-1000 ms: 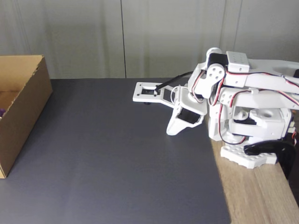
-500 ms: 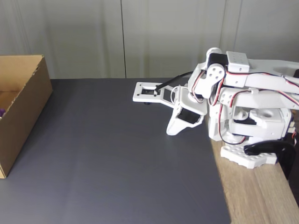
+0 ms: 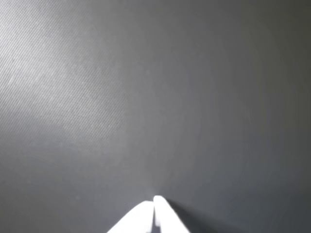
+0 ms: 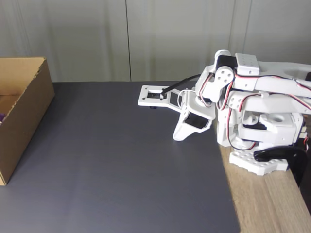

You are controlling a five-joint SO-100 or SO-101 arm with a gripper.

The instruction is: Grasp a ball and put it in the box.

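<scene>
Wrist view: gripper (image 3: 154, 200) entered from 6 o'clock, its two white fingertips (image 3: 165, 213) pressed together with nothing between them. They pointed at the dark grey mat (image 3: 146, 97), which carried a pale glare patch toward 9 o'clock.

Fixed view, near to far: bare mat (image 4: 121, 184) covered the foreground; a strip of wooden tabletop (image 4: 267, 204) showed at 4 o'clock. The white arm (image 4: 252, 107) sat folded on its base (image 4: 257, 162) at 3 o'clock, red and black wires along its links. The gripper (image 4: 181, 135) pointed down toward the mat just left of the base, finger tips closed and empty. A flat white bracket (image 4: 158, 96) projected from the arm toward 12 o'clock, above the mat.

The box (image 4: 22, 116) stood at 9 o'clock on the mat's left edge, open-topped, well apart from the arm. A small purple sliver (image 4: 2, 116) showed inside it at the frame edge, likely the ball, too little visible to be sure.
</scene>
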